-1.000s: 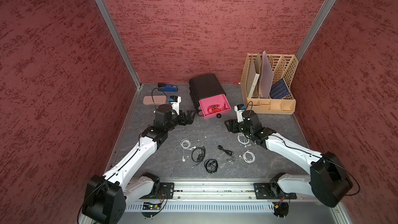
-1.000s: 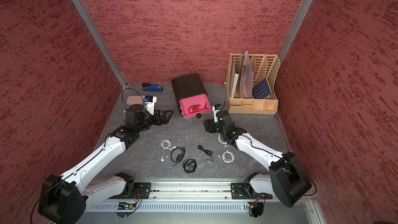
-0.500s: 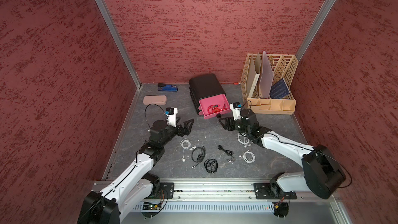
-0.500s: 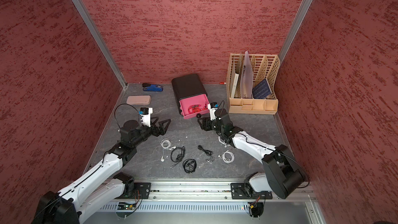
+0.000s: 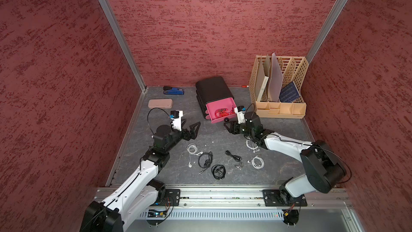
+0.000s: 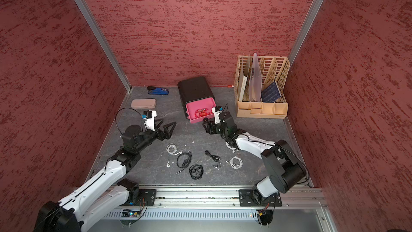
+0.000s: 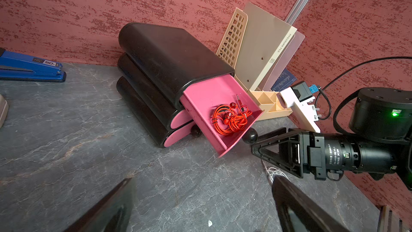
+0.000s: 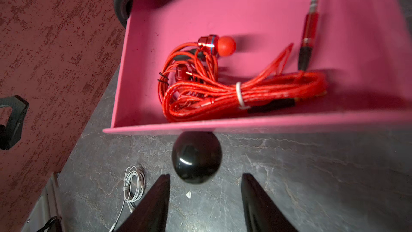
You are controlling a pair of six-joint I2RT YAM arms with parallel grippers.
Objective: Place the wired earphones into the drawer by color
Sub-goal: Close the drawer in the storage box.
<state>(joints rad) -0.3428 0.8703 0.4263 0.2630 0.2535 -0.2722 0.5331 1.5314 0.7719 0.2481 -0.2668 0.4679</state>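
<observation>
Red earphones (image 8: 223, 94) lie in pink drawer (image 8: 267, 124) ahead of R tool (image 8: 205, 176). R tool spread, knob (image 8: 196, 152) just ahead, no contact; L tool (image 5: 192, 124) spread, empty.

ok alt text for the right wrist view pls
An open pink drawer holds a bundle of red earphones. Its round black knob sits just ahead of the right pincer, whose jaws stand apart, not closed on it; a white earphone coil lies on the grey table.
</observation>
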